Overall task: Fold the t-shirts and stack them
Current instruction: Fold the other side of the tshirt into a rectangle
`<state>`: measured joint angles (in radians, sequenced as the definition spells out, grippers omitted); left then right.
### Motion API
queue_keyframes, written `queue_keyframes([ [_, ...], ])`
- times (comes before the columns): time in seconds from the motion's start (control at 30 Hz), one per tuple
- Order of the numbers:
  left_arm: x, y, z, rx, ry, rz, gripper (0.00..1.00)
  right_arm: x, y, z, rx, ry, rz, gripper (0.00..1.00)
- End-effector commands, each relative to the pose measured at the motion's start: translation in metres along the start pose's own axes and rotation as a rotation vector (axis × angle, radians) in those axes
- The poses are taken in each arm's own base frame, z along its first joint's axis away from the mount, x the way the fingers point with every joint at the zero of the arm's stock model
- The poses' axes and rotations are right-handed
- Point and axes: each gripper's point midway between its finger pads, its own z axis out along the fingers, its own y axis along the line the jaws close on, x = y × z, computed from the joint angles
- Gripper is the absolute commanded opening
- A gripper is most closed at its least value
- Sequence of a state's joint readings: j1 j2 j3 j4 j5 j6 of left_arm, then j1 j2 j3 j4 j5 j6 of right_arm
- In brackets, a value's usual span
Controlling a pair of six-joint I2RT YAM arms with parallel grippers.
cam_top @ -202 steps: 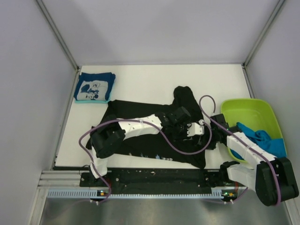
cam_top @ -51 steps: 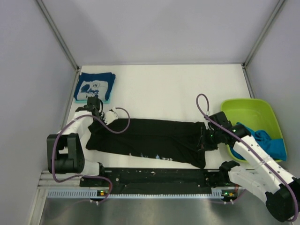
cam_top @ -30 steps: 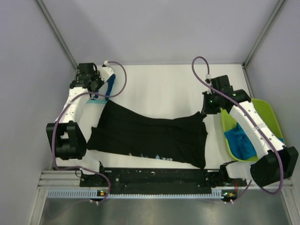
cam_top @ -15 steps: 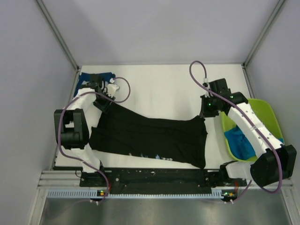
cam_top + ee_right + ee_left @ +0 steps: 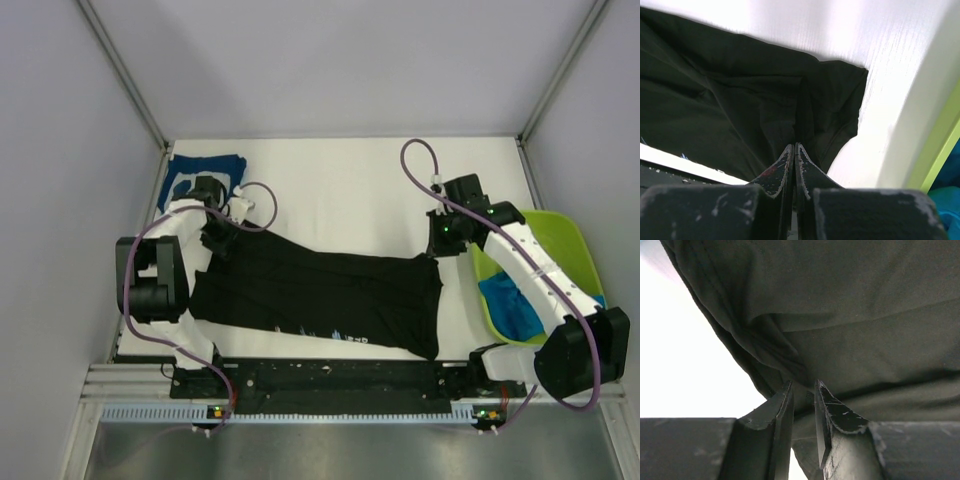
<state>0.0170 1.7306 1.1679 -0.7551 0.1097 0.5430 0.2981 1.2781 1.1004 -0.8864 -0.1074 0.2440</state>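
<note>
The black t-shirt [image 5: 320,295] lies along the worktop's [image 5: 340,190] near edge, long axis left to right; I can't tell the collar end. It was already spread out a moment ago, and its far edge is now raised at the right corner. The right end effector clenches a far corner, and the left end effector [image 5: 214,238] is still closing near the other.

We saw two arms built of white shells, the left arm [image 5: 176,215] and the right arm [image 5: 540,272], each with bulky black joints. A purple cable [image 5: 403,160] looped along each one. Small green lights [image 5: 443,227] glowed on the right arm's black wrist. The left end effector [image 5: 804,390] and the right end effector [image 5: 794,148] had dark, tapered fingers [image 5: 781,412] scuffed with pale scratches. A red smear marked one right finger.
</note>
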Motion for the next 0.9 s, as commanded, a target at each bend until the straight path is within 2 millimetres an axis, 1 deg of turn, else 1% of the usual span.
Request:
queue_keyframes([
  [0.0,0.0,0.008,0.004,-0.048,0.005,-0.02,0.26,-0.01,0.002,-0.005,-0.009,-0.06,-0.023,0.0],
  [0.03,0.001,0.011,0.005,-0.07,0.011,-0.019,0.24,-0.01,0.001,-0.006,-0.009,-0.063,-0.023,0.0],
  [0.1,0.003,0.015,0.007,-0.089,0.021,-0.012,0.16,-0.009,0.0,-0.006,-0.004,-0.063,-0.026,0.0],
  [0.17,0.002,0.018,0.005,-0.107,0.014,-0.013,0.0,-0.009,-0.001,-0.006,0.001,-0.066,-0.032,0.0],
  [0.33,-0.003,0.037,-0.001,-0.2,-0.015,-0.006,0.0,-0.006,-0.005,-0.005,0.018,-0.065,-0.037,0.0],
  [0.5,-0.002,0.068,-0.004,-0.325,0.003,-0.026,0.0,-0.003,-0.006,-0.003,0.02,-0.058,-0.038,0.0],
  [0.57,-0.001,0.077,-0.004,-0.36,0.014,-0.029,0.0,-0.004,-0.006,-0.003,0.019,-0.059,-0.041,0.0],
  [0.6,0.0,0.079,-0.004,-0.371,0.021,-0.028,0.0,-0.004,-0.006,-0.003,0.019,-0.059,-0.043,0.0],
  [0.73,0.007,0.073,0.004,-0.336,0.055,-0.006,0.0,-0.004,-0.006,-0.002,0.017,-0.055,-0.047,0.0],
  [0.77,0.008,0.072,0.006,-0.327,0.061,0.004,0.02,-0.004,-0.006,-0.002,0.017,-0.053,-0.048,0.0],
  [0.8,0.008,0.071,0.006,-0.323,0.064,0.013,0.15,-0.004,-0.006,-0.003,0.016,-0.056,-0.047,0.0],
  [0.87,0.001,0.076,-0.001,-0.336,0.052,0.03,0.33,-0.004,-0.005,-0.003,0.014,-0.056,-0.05,0.0],
])
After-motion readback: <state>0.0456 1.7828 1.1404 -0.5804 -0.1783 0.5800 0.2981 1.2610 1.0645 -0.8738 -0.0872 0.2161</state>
